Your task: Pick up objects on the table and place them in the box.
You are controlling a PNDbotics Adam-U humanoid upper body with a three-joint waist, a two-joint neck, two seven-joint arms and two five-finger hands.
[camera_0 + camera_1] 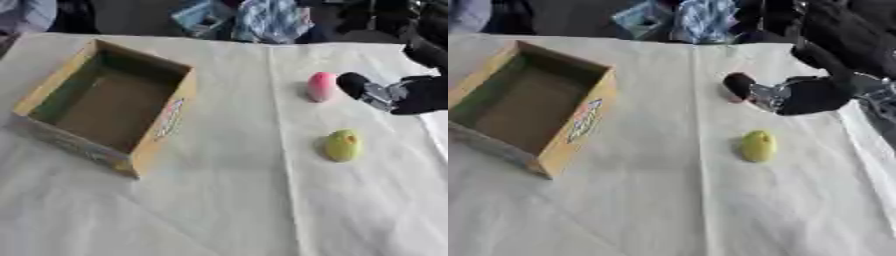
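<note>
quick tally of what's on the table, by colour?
Pink: 1, a rounded object beside the right hand
Yellow-green: 1, a rounded object nearer the front edge
Brown: 1, the cardboard box, nothing visible inside
Total: 3 things, 2 of them still to go into the box.

Tan cardboard box (105,107) with a red-blue side label at nine o'clock; pink object (321,86) at two; yellow-green object (343,145) at three; cream tablecloth (227,210); black-and-silver right hand (811,95).
</note>
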